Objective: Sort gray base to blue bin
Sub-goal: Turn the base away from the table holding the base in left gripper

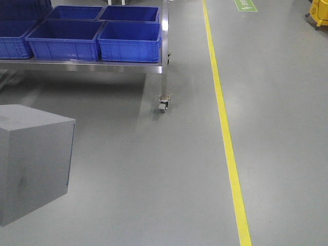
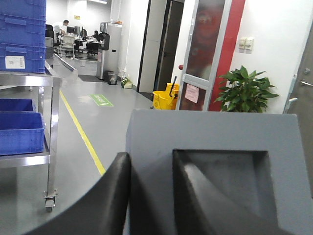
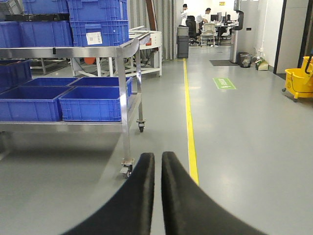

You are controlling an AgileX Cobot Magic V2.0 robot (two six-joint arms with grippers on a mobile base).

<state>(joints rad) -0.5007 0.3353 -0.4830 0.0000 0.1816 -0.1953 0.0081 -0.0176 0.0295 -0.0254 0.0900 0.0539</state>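
One recess wall of the gray base (image 2: pixel 210 132) sits clamped in your left gripper (image 2: pixel 150 178), block aloft, well apart from the blue bin (image 1: pixel 128 42); right gripper (image 3: pixel 157 169) closed, empty; base looks rigid, light, so this wall pinch suits.

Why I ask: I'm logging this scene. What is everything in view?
gray base: one, pale gray, gripped at its recessed face.
blue bins: several, blue, on the cart's shelves.
steel cart: one, silver, on casters, left of the line.
floor line: one, yellow, running down the aisle.
mop bucket: one, yellow, by the wall.
floor sign: one, green, flat on the aisle floor.
potted plant: one, green, against the white wall.
people: at least two, white tops, at distant desks.
left fingers: two, black, shut on the gray base, one inside its recess.
right fingers: two, black, closed together, empty.
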